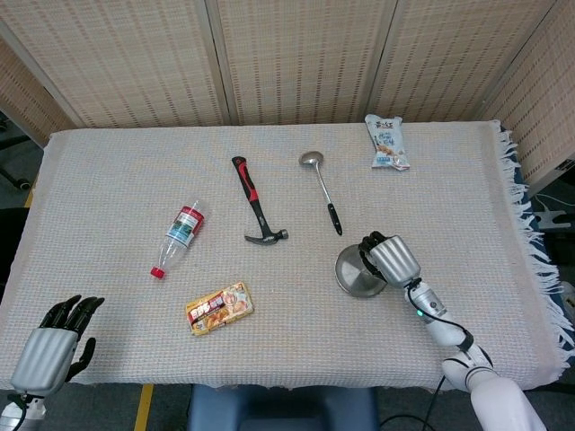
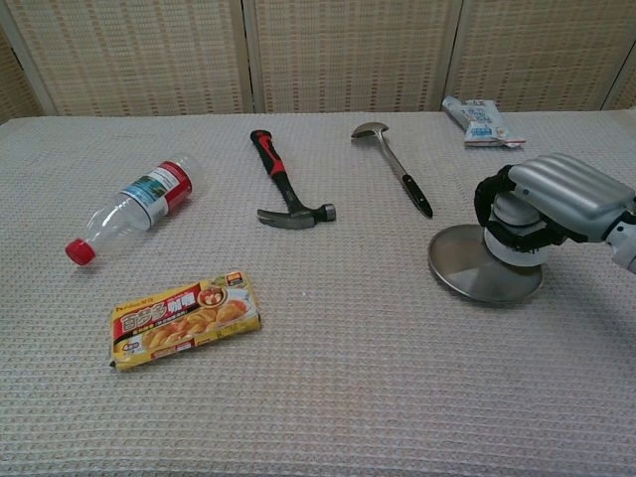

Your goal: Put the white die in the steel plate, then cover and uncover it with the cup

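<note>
Head view: a desk [image 1: 449, 296] covered by a pale woven cloth with a fringed right edge stands before tall woven-reed screens [image 1: 296, 58]. The right hand [image 1: 388, 259] sits over the right side of a round steel plate [image 1: 352, 277], fingers wrapped around a white cup [image 1: 375, 266] that is mostly hidden beneath it. The white die cannot be seen. Further back lie a red-and-black claw hammer [image 1: 256, 205], a steel ladle [image 1: 322, 189] and a white snack packet [image 1: 387, 143]. To the left lie a clear plastic bottle [image 1: 177, 237] with a red cap and a yellow curry box [image 1: 219, 308]. The left hand [image 1: 52, 348] hangs at the near left edge of the desk, holding nothing, fingers loosely apart.

Chest view: the right hand [image 2: 542, 207] clasps the cup [image 2: 509, 231] mouth-down over the back right part of the steel plate [image 2: 475, 276]. Whether the cup's rim touches the plate cannot be told. The hammer [image 2: 283, 181], ladle [image 2: 393, 165], packet [image 2: 479, 121], bottle [image 2: 137, 205] and curry box [image 2: 185, 320] lie flat on the cloth, all well apart.
</note>
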Robot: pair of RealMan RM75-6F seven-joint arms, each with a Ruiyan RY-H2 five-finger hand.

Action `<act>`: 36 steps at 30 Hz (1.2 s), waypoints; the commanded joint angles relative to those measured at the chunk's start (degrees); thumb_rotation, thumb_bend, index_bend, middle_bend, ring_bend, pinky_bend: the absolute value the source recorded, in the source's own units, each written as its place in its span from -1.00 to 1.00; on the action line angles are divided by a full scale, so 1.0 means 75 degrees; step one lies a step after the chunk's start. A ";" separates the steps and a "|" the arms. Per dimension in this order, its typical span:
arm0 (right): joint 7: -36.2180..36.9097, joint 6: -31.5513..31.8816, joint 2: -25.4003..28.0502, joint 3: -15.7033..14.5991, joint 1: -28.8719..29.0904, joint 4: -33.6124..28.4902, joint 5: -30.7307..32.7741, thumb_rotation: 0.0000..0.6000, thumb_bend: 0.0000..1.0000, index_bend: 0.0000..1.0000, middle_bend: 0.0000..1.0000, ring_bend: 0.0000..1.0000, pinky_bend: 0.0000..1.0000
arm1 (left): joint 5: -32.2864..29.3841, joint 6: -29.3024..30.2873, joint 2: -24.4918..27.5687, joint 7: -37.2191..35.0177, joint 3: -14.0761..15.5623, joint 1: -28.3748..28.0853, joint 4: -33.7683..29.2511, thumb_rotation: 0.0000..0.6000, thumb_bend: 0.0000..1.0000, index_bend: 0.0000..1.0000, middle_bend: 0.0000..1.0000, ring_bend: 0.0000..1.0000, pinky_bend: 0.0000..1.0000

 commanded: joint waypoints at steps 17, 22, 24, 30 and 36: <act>0.2747 -0.0900 0.0870 -0.0116 0.0029 -0.2200 0.0164 1.00 -0.11 0.03 -0.05 -0.27 0.33 | -0.0008 -0.0028 0.0003 0.0001 0.0010 -0.0005 -0.0018 1.00 0.17 -0.73 -0.71 -0.80 -0.63; 0.2406 -0.0747 0.1110 0.0016 0.0013 -0.2516 0.0226 1.00 -0.11 0.03 -0.05 -0.27 0.33 | 0.0000 -0.0007 0.0003 -0.0017 0.0004 -0.0001 -0.0009 1.00 0.16 -0.73 -0.71 -0.80 -0.63; 0.2337 -0.0514 0.1167 0.0096 -0.0024 -0.2562 0.0233 1.00 -0.11 0.03 -0.05 -0.27 0.33 | -0.0022 -0.0032 -0.0005 -0.0014 0.0001 -0.0008 0.0006 1.00 0.16 -0.73 -0.71 -0.80 -0.63; 0.1655 0.0561 0.1458 0.0270 -0.0250 -0.2664 0.0110 1.00 -0.11 0.03 -0.05 -0.27 0.33 | -0.0014 -0.0034 -0.0011 0.0006 0.0005 -0.0009 0.0005 1.00 0.16 -0.73 -0.71 -0.80 -0.63; 0.0297 0.1565 0.1842 0.0255 -0.0782 -0.2686 0.0007 1.00 -0.11 0.03 -0.05 -0.27 0.33 | -0.0051 -0.0038 -0.0014 0.0015 -0.0007 -0.0006 -0.0006 1.00 0.16 -0.73 -0.71 -0.80 -0.63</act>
